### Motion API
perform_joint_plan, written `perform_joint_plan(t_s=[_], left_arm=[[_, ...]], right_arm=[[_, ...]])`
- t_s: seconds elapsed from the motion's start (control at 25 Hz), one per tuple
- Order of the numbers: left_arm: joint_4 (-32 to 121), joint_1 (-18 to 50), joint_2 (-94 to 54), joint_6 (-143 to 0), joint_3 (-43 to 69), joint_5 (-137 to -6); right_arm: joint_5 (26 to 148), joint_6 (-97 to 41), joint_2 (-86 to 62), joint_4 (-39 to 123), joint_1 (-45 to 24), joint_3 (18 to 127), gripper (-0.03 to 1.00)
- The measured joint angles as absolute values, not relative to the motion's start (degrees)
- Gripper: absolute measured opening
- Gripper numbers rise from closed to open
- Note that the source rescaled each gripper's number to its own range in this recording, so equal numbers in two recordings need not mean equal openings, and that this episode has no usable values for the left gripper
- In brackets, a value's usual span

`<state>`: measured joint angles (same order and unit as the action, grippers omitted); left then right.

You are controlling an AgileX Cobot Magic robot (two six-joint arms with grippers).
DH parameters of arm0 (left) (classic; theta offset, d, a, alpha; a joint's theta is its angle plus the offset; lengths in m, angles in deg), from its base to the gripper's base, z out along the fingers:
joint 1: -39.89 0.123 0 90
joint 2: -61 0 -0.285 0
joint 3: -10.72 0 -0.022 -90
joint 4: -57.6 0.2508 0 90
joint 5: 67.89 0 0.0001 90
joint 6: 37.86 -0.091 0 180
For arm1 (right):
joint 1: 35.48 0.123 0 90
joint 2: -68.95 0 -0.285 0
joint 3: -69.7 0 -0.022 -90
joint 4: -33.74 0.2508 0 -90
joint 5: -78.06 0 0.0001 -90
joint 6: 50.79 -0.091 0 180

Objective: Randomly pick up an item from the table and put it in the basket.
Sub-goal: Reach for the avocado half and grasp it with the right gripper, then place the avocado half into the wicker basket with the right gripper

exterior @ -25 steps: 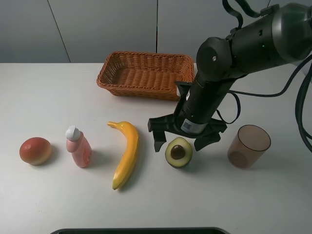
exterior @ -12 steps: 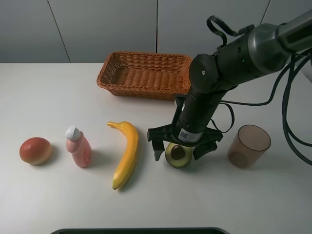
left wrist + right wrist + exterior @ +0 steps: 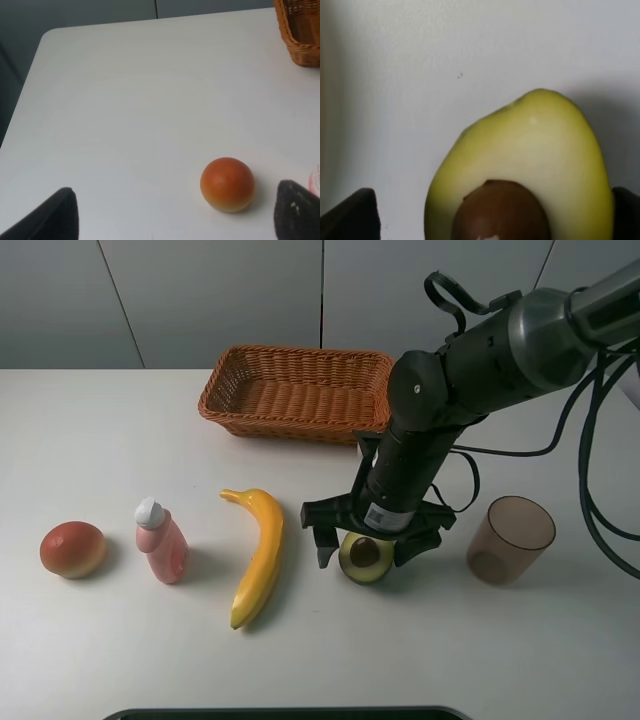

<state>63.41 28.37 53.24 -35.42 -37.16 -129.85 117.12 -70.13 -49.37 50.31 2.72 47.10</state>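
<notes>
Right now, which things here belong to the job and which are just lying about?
In the job: avocado half, straddled by the open right hand; wicker basket; table.
Lying about: banana, orange-red fruit, pink bottle, brown cup.

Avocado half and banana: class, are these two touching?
Apart. The exterior high view shows bare white table, and one finger of the right gripper, between the avocado half and the banana.

Can't see the far edge of the halved yellow-green avocado (image 3: 364, 564), tucked under the black right gripper (image 3: 365, 553).
</notes>
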Motion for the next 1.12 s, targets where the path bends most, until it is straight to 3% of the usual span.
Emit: perform_joint_plan(t_s=[0.04,0.12,0.16,0.76,1.12], left_arm=[[63.41,28.37,53.24,-35.42,-37.16,-129.85],[63.41,28.37,53.24,-35.32,-37.16,-129.85],[63.41,28.37,53.24,-35.32,-37.16,-129.85],[63.41,28.37,53.24,-35.21,-37.16,-129.85],[63.41,28.37,53.24,-35.21,-37.16,-129.85]], right_arm=[[117.12,-70.0,-49.37,50.41,2.72,47.1,0.52],[117.12,-70.0,-49.37,50.66,2.72,47.1,0.04],[117.12,-70.0,-49.37,50.77,2.72,47.1,0.0],[120.04,-70.0,-47.82,47.87,2.72,48.98,0.0],[132.77,-74.35,-40.29,28.52,2.45,71.14,0.0]])
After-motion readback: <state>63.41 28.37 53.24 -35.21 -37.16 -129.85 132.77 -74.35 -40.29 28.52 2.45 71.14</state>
